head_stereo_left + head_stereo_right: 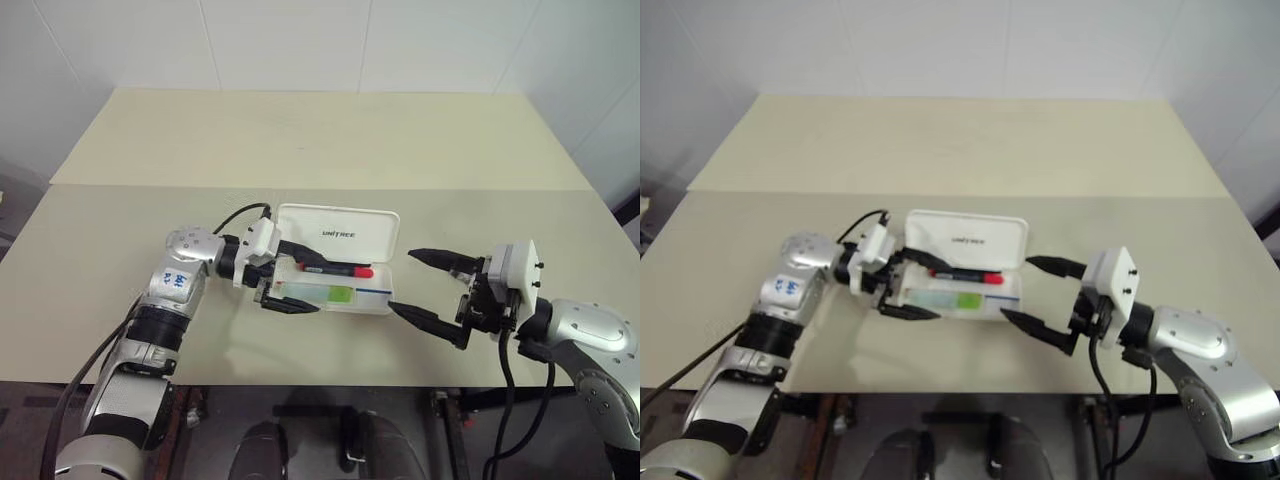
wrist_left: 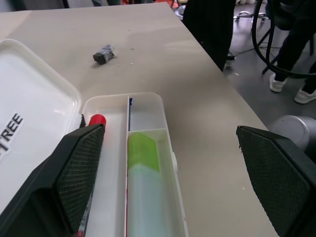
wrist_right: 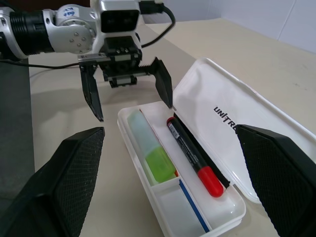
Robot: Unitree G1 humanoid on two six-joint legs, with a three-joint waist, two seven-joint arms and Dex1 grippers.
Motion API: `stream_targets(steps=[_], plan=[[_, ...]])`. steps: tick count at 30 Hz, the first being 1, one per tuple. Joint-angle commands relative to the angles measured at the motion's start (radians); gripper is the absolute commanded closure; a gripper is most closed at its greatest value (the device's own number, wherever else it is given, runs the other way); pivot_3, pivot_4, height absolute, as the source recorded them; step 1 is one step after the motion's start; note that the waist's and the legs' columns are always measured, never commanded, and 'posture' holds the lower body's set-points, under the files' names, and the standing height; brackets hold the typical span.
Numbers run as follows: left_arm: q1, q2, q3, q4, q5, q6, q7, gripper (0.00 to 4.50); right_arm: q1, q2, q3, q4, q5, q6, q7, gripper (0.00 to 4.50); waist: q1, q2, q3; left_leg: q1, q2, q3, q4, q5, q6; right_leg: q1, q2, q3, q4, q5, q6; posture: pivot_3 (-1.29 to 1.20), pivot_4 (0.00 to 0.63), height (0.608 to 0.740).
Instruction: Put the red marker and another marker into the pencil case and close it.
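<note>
now the pencil case (image 1: 335, 262) lies open on the beige table (image 1: 300, 140), its white lid (image 3: 232, 118) tipped back with the dark lettering showing. inside, the red marker (image 3: 193, 155) lies in the long compartment next to the lid, red cap toward the right gripper's side. another marker (image 3: 150, 153) — pale mint with a lime-green band — lies in the compartment alongside it, on the side away from the lid. a short end compartment holds a thin blue stripe (image 3: 192, 207).

the left gripper (image 3: 129, 94) hangs at the case's left end with its fingers spread wide, grasping nothing; one fingertip sits just above the lid-side corner, the other outside the near wall. the right gripper (image 1: 425, 290) waits just beside the case's right end, also released — fingers wide apart and empty, not touching the case.

a small dark scrap (image 2: 103, 53) lies on the table well apart from the case.
</note>
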Motion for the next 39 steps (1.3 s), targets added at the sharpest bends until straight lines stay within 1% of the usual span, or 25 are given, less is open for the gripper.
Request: stream_targets(steps=[1,5,9,10,13,15,22,29,35,38,39], plan=[[0.003,0.017,0.048,-0.095,-0.069,0.039,0.003,0.01,-0.007,-0.026,-0.085,0.071,0.005,-0.031,0.029,0.0,0.0,0.0,0.0,0.0,0.0,0.0,0.0,0.0,0.0,0.0,0.0,0.0,0.0,0.0,0.0,0.0,0.15,0.74],[0.003,0.048,0.087,-0.182,-0.143,0.114,-0.017,0.01,0.013,-0.078,-0.133,0.25,-0.039,-0.057,0.099,0.0,0.002,0.0,0.0,0.0,-0.001,0.001,0.001,0.0,0.001,0.001,-0.001,0.0,-0.001,0.001,0.001,0.0,0.15,0.74],[-0.005,0.086,0.113,-0.233,-0.192,0.175,-0.028,0.01,-0.002,-0.116,-0.144,0.414,-0.091,-0.091,0.151,0.0,0.0,0.0,0.0,0.0,-0.001,0.001,0.001,0.0,0.001,0.001,0.0,0.0,0.0,0.0,0.001,0.0,0.15,0.74],[-0.008,0.092,0.116,-0.24,-0.199,0.185,-0.027,0.01,-0.009,-0.124,-0.143,0.451,-0.105,-0.102,0.162,0.0,-0.001,0.0,0.0,0.0,-0.001,0.001,0.001,0.0,0.001,0.001,0.0,0.0,0.0,0.0,0.001,0.0,0.15,0.74],[-0.017,0.124,0.139,-0.256,-0.217,0.207,-0.023,0.01,-0.088,-0.142,-0.113,0.676,-0.179,-0.158,0.19,0.0,-0.006,0.0,0.0,0.001,-0.001,0.001,0.001,0.001,0.0,0.001,0.0,0.001,0.0,0.0,0.001,0.0,0.15,0.74],[-0.016,0.128,0.141,-0.262,-0.217,0.207,-0.012,0.01,-0.145,-0.127,-0.083,0.772,-0.217,-0.201,0.208,0.0,-0.012,0.0,0.0,0.001,-0.001,0.002,0.001,0.001,0.001,0.001,0.0,0.002,0.0,0.001,0.001,0.0,0.15,0.74],[0.003,0.12,0.146,-0.313,-0.23,0.233,0.023,0.01,-0.33,-0.058,0.015,1.004,-0.31,-0.284,0.252,0.0,-0.028,0.0,0.0,0.002,-0.001,0.002,0.001,0.002,0.0,0.001,0.0,0.003,0.001,0.001,0.001,0.0,0.15,0.74],[0.023,0.153,0.162,-0.343,-0.25,0.265,0.022,0.01,-0.457,-0.01,0.075,1.2,-0.375,-0.352,0.296,0.0,-0.027,0.001,0.0,0.003,-0.001,0.004,0.001,0.002,-0.001,0.001,0.0,0.002,0.005,0.0,0.0,0.0,0.15,0.74],[0.036,0.192,0.18,-0.344,-0.258,0.272,0.007,0.01,-0.516,0.003,0.08,1.35,-0.405,-0.403,0.332,0.0,-0.027,0.001,0.0,0.003,-0.001,0.004,0.002,0.002,-0.001,0.001,-0.001,0.002,0.006,0.0,0.0,0.0,0.15,0.74],[0.039,0.201,0.187,-0.341,-0.26,0.27,0.002,0.0,-0.524,0.006,0.076,1.388,-0.406,-0.418,0.357,0.64,-0.027,0.001,0.0,0.004,-0.001,0.004,0.002,0.002,-0.001,0.001,-0.001,0.002,0.007,0.0,0.0,0.0,0.15,0.74],[0.039,0.203,0.189,-0.34,-0.261,0.269,0.002,0.0,-0.524,0.007,0.074,1.395,-0.404,-0.419,0.368,0.96,-0.027,0.001,0.0,0.004,-0.001,0.004,0.002,0.002,-0.001,0.001,-0.001,0.002,0.007,0.0,0.0,0.0,0.15,0.74]])
